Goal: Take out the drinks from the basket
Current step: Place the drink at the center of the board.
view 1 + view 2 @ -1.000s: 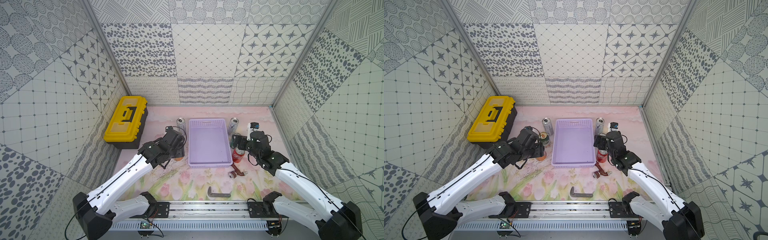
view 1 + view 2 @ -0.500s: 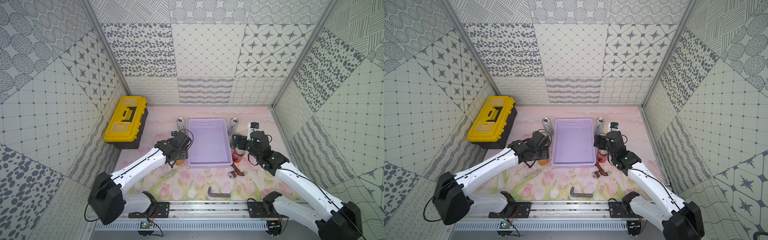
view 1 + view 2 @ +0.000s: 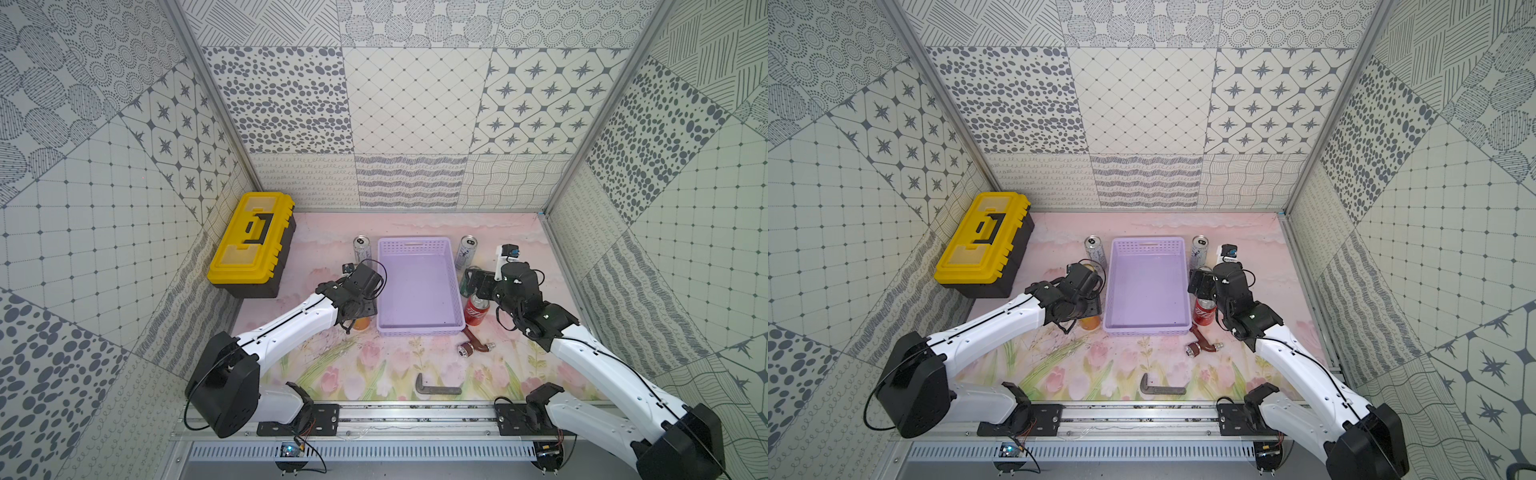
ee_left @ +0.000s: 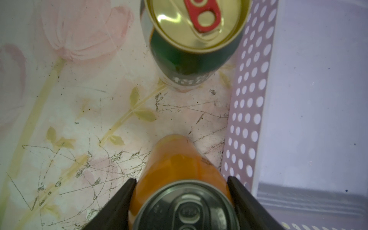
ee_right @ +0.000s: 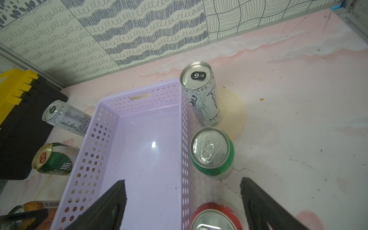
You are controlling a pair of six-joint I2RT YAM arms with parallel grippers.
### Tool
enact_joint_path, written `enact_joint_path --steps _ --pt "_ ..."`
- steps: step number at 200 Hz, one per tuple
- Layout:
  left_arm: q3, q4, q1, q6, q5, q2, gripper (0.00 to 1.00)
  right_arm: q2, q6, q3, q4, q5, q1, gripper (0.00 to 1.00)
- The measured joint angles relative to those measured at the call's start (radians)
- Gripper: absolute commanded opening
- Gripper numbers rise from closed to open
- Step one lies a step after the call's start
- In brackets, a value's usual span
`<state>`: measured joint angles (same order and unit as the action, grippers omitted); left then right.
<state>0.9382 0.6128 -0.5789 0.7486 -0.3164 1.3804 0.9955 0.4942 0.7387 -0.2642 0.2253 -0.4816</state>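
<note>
Basket (image 3: pixel 419 245) empty. Left claw (image 4: pixel 181 179) grips orange can (image 4: pixel 179 159), apparently standing on surface (image 4: pixel 79 99) beside basket: final placement. Next: release, lift straight up. Right claw (image 5: pixel 182 180) gapes empty above red can (image 5: pixel 215 209).

Basket (image 3: pixel 415 291): centre of both top views, on the table (image 3: pixel 511 249).
Just beside its left side, upper to lower: slim can (image 3: pixel 361 248), beer can (image 4: pixel 195 39), short can (image 3: pixel 360 323).
Right side, likewise: energy-drink can (image 3: pixel 467 253), soda can (image 5: pixel 212 153), cola can (image 3: pixel 473 311).
Toolbox (image 3: pixel 249 241): far left.
Pipe fitting (image 3: pixel 473 347), then L-bracket (image 3: pixel 436 388): below the basket.
</note>
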Motion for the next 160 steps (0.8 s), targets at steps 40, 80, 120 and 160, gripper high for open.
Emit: enact_joint_path --steps 40,80,120,160 --pt "-0.015 -0.036 0.0 0.01 0.0 -0.004 0.71 -0.005 0.0 0.0 0.0 0.0 0.001 0.93" --pt "-0.027 -0.048 0.0 0.018 0.004 -0.014 0.83 -0.008 0.0 0.0 0.0 0.0 0.002 0.93" --pt "-0.03 -0.047 0.0 0.027 0.012 -0.029 0.92 -0.008 0.0 0.0 0.0 0.0 0.002 0.94" --pt "-0.024 -0.045 0.0 0.034 0.019 -0.061 1.0 -0.011 0.0 0.0 0.0 0.0 0.002 0.95"
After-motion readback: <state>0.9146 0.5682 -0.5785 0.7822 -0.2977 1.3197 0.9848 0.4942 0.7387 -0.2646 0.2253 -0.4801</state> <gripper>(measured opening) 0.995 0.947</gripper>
